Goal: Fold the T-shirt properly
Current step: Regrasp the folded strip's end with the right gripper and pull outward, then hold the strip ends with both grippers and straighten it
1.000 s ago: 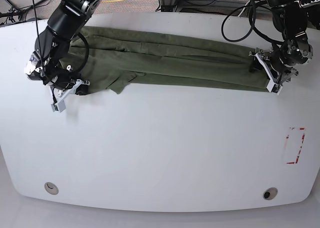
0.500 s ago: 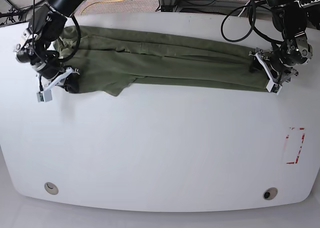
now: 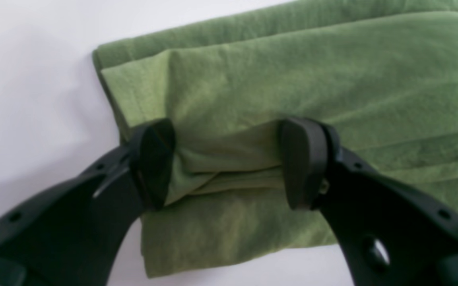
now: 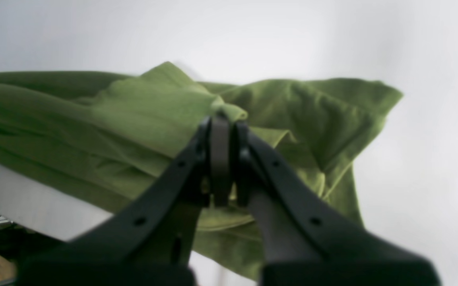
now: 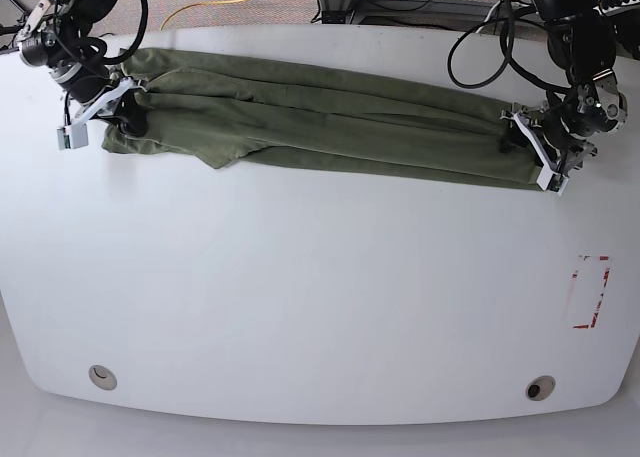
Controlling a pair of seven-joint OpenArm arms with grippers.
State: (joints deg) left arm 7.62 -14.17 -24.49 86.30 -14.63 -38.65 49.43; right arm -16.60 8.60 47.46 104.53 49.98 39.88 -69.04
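T-shirt point(image 5: 320, 122) lies stretched in a long folded band across the far half of the white table point(image 5: 320, 297), running nearly edge to edge. At the shirt's left end as seen from the base camera, right pincer point(image 5: 115, 112) is clamped tight on a bunched pinch of cloth; wrist view shows its fingertips point(image 4: 221, 151) pressed together with a green fold poking out above them, cloth lifted a bit around the pinch. A small flap of fabric hangs out of the band's near edge, nearer that end. At the shirt's opposite end, left pincer point(image 5: 545, 152) sits over the hem with jaws spread wide; its pads point(image 3: 155, 159) straddle a raised fold of T-shirt point(image 3: 292, 79), cloth touching both. Red-marked rectangle point(image 5: 590, 292) sits on the table, nearer than that end, well apart from the shirt.
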